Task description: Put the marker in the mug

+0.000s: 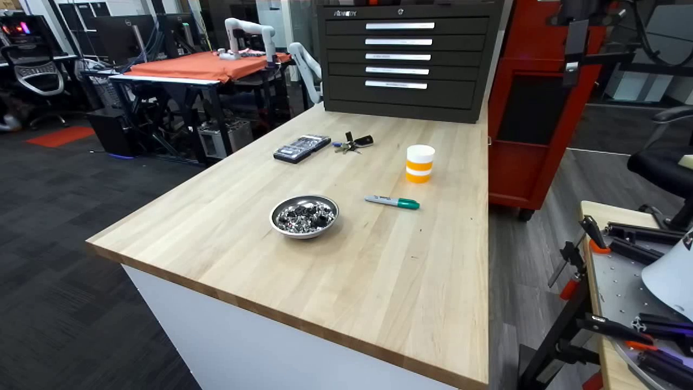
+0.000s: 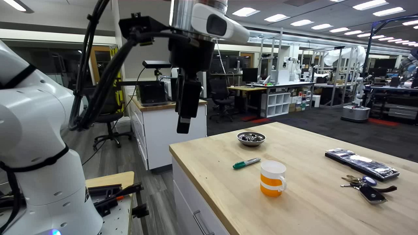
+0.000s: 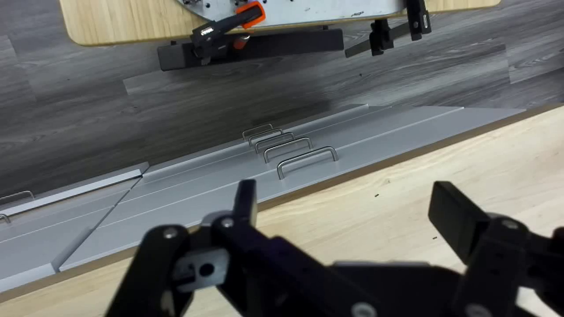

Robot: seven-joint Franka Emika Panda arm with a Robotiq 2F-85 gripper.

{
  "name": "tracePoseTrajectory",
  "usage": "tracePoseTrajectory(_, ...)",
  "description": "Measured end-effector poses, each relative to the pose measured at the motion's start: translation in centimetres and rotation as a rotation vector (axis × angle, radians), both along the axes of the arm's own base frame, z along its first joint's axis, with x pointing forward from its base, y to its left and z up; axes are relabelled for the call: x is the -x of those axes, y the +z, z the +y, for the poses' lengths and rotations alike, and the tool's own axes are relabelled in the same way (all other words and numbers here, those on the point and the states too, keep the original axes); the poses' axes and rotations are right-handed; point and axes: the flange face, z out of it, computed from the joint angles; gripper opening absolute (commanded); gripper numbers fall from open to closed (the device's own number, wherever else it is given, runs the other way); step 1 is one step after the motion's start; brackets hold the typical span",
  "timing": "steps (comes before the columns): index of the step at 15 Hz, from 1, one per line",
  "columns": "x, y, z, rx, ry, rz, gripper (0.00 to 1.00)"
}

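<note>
The marker lies flat on the wooden table, grey with a green cap, in both exterior views (image 1: 392, 202) (image 2: 246, 163). The mug stands upright near it, orange with white bands, in both exterior views (image 1: 419, 164) (image 2: 271, 181); its handle shows in one of them. My gripper (image 3: 346, 198) is open and empty in the wrist view, fingers wide apart over the table edge. In an exterior view the gripper (image 2: 184, 125) hangs well above table height, off the table's edge and apart from marker and mug. Its fingers also show in an exterior view (image 1: 572, 73). The wrist view shows neither marker nor mug.
A silver bowl (image 1: 303, 235) of small metal parts sits near the marker. A flat dark case (image 1: 302, 148) and keys (image 1: 354, 142) lie farther along the table (image 1: 379, 292). A dark drawer chest (image 1: 400, 97) stands at one end. Drawer handles (image 3: 308, 158) stick out below the edge.
</note>
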Motion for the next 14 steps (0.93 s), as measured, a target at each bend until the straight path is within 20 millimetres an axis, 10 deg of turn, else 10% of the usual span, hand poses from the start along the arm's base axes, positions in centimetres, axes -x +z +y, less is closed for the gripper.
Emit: tracePoseTrajectory(14,-8.2,-5.0,5.3,0.154,0.145,-0.054,1.00)
